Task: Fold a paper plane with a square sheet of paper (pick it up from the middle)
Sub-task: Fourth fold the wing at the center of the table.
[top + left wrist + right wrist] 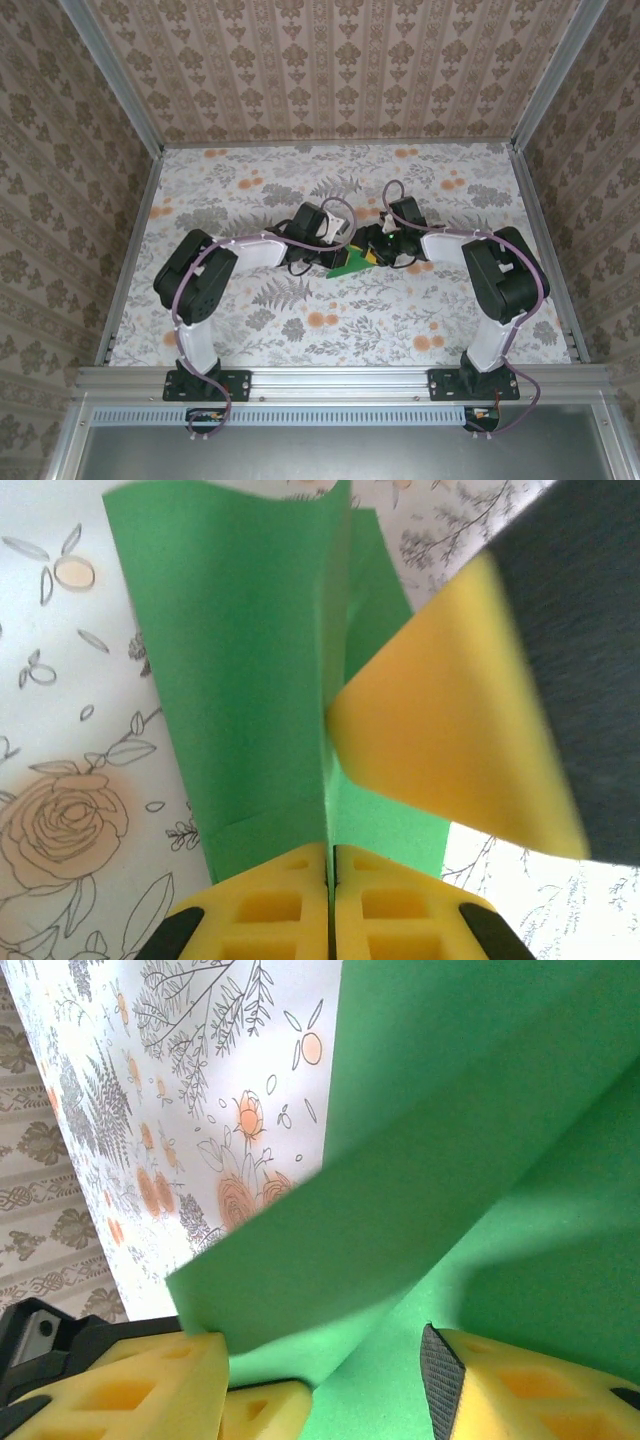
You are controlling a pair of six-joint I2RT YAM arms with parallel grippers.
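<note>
paper [350, 262]: mid-table, partly folded, upright flap
left gripper [330, 875]: clamped on paper's near edge
right gripper [325, 1390]: jaws apart, straddling a fold
handling: light, floppy, creases easily; probably best pinched along the crease

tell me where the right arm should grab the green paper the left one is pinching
Grip the lifted flap of the green paper near its free edge, coming from the right, opposite the left gripper's jaws pinching the crease. That flap stands off the layer below, so the right gripper's open jaws can probably straddle it.
</note>
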